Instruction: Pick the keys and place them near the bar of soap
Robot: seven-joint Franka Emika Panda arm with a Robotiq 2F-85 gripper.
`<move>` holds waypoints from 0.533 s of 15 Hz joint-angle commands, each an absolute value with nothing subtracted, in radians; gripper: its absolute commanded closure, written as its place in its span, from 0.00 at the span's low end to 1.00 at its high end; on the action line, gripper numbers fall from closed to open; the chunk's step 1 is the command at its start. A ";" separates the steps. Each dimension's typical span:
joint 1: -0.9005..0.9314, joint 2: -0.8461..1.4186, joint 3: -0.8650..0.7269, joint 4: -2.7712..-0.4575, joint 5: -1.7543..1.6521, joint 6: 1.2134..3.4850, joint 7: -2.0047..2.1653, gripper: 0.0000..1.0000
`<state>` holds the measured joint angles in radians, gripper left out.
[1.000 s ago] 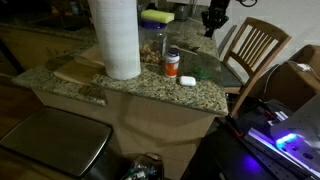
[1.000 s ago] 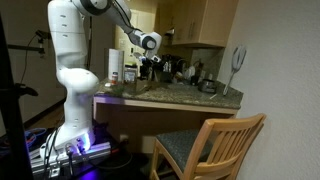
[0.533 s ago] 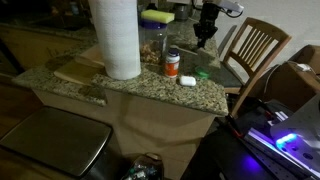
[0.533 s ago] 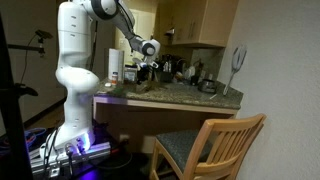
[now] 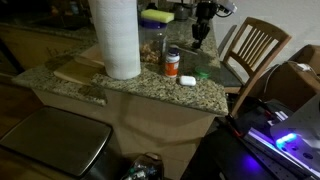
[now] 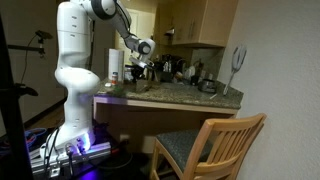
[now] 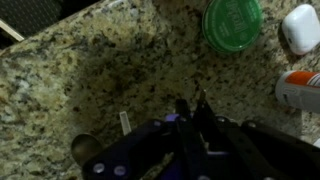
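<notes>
My gripper point(image 7: 190, 106) hangs above the granite counter point(image 7: 90, 70) with its fingers nearly closed. Small metal pieces beside its left finger look like the keys point(image 7: 123, 122), dim in the gripper's shadow. The white bar of soap point(image 7: 300, 28) lies at the upper right of the wrist view, beside a green lid point(image 7: 232, 22). In an exterior view the gripper point(image 5: 198, 38) is above and behind the soap point(image 5: 187, 80). The arm and gripper point(image 6: 140, 68) also show in the second exterior view.
An orange and white pill bottle stands next to the soap. A tall paper towel roll point(image 5: 116, 38), a yellow-green sponge point(image 5: 157, 16) and a wooden board point(image 5: 75, 72) are on the counter. A wooden chair point(image 5: 255, 50) stands beside it.
The gripper has moved down and sideways over the counter, closer to the pill bottle and the soap. Nothing on the counter has moved.
</notes>
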<state>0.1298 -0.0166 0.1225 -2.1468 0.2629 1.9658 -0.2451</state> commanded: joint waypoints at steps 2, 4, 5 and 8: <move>0.138 -0.158 0.114 -2.224 0.300 1.895 -0.448 0.96; 0.152 -0.215 0.106 -2.260 0.322 1.850 -0.553 0.96; 0.158 -0.236 0.101 -2.275 0.331 1.827 -0.600 0.96; 0.176 -0.318 0.089 -2.346 0.323 1.787 -0.708 0.96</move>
<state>0.1532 -0.2206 0.1145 -2.2550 0.3099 1.8151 -0.6004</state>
